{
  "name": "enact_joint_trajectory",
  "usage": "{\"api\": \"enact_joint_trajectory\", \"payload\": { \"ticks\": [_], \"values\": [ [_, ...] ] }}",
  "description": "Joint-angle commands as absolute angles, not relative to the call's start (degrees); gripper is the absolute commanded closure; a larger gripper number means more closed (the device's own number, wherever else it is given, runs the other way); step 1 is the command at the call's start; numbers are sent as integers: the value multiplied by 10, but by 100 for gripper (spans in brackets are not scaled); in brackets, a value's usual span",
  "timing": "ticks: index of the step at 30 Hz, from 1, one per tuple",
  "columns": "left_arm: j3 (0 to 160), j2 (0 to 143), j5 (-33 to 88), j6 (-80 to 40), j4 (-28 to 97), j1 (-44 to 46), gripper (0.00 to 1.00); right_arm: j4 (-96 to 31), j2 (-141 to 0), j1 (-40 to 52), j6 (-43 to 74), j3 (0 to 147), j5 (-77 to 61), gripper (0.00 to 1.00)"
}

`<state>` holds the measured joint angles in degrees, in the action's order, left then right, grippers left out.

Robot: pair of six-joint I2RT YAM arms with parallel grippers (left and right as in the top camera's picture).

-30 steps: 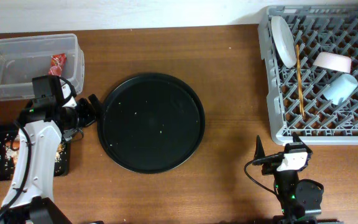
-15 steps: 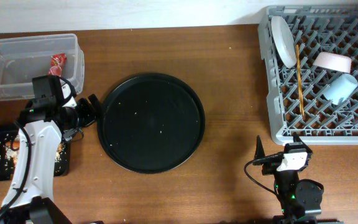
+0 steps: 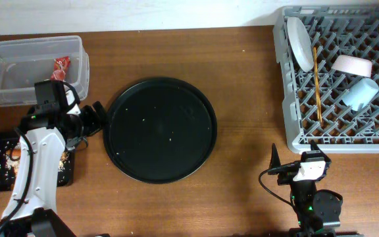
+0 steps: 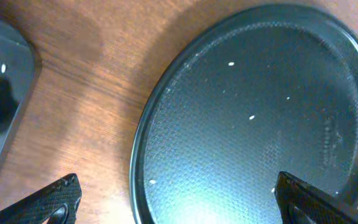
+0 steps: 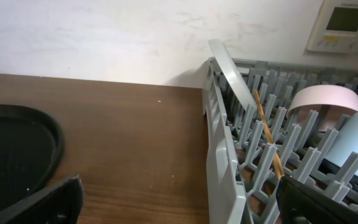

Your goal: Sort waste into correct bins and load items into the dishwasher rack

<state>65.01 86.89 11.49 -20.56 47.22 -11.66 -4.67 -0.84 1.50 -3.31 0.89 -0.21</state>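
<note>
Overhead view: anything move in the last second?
Nothing visibly changed. Left tool stays open over the round black tray edge, right tool stays open beside the rack; both are empty. Plate, bowl, cup and chopsticks remain in the rack.

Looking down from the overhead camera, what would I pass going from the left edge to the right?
A clear tub → round black tray → then, inside the grey rack: white plate → chopsticks → small bowl.
</note>
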Motion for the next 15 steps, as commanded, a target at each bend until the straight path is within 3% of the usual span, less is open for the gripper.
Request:
{"api": "enact_joint_trajectory", "payload": {
  "ticks": [1, 15],
  "values": [
    [606, 855, 104, -168, 475, -107, 1, -47, -2, 19, -36, 3, 5, 2],
    [230, 501, 102, -134, 225, -105, 1, -47, -2, 19, -36, 3, 5, 2]
  ]
}}
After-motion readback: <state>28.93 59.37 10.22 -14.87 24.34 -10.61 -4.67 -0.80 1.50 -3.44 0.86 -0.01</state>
